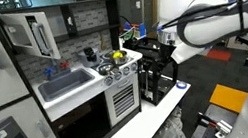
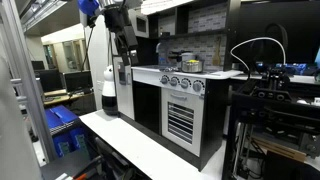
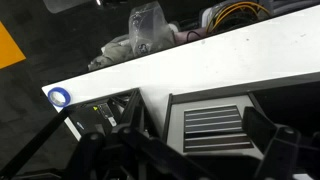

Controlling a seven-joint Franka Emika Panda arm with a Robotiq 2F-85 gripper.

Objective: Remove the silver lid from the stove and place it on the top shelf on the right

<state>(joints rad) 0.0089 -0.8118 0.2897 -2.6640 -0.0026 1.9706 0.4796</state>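
The toy kitchen's stove [image 1: 114, 69] carries a small silver pot with the silver lid [image 1: 89, 54] at its back and a yellow piece [image 1: 117, 55] inside the pot. The stove top also shows in an exterior view [image 2: 180, 68], where the lid is too small to pick out. My gripper [image 1: 162, 54] hangs at the stove's right end, above a black shelf rack [image 1: 157, 82], apart from the lid. It also shows in an exterior view [image 2: 124, 42]. In the wrist view the gripper [image 3: 190, 160] is open and empty, above the oven's vent grille [image 3: 210, 125].
A sink [image 1: 66, 85] lies left of the stove, with a microwave door [image 1: 32, 34] above. A blue ring [image 3: 58, 97] lies on the white table [image 3: 230, 60]. A white cylinder [image 2: 110, 92] stands by the kitchen's side. Cables and clutter lie beyond the table edge.
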